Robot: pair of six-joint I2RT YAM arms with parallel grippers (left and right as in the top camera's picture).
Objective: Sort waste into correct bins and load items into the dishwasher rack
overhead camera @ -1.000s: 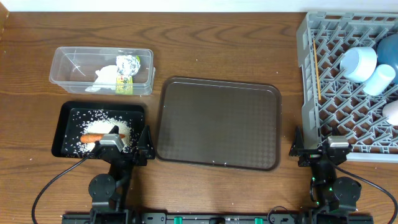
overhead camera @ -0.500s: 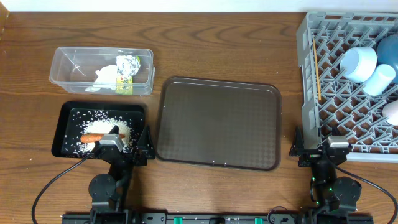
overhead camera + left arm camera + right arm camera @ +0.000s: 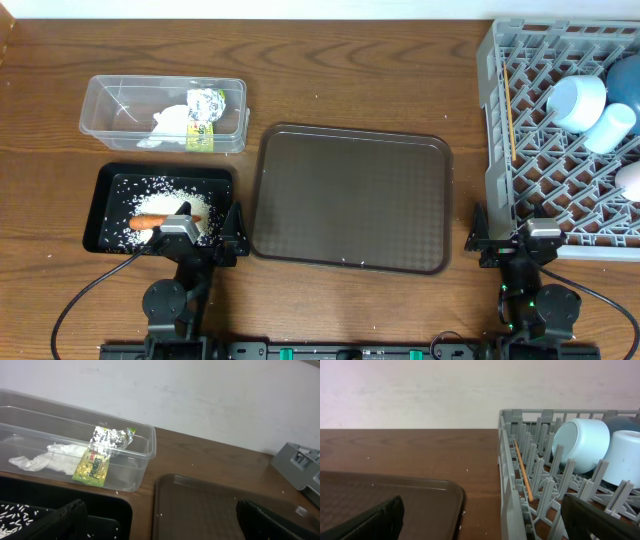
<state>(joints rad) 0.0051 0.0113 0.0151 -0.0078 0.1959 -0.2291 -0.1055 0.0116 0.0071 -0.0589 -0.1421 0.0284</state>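
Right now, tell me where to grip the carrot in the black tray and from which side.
Grip the carrot across its middle, coming straight down from above, fingers spanning its narrow width. It lies flat, lengthwise left to right, among rice in the black tray, so its long sides look free.

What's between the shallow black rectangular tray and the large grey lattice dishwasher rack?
In the overhead view, the large brown serving tray lies between the black tray and the grey rack, with strips of wooden table either side.
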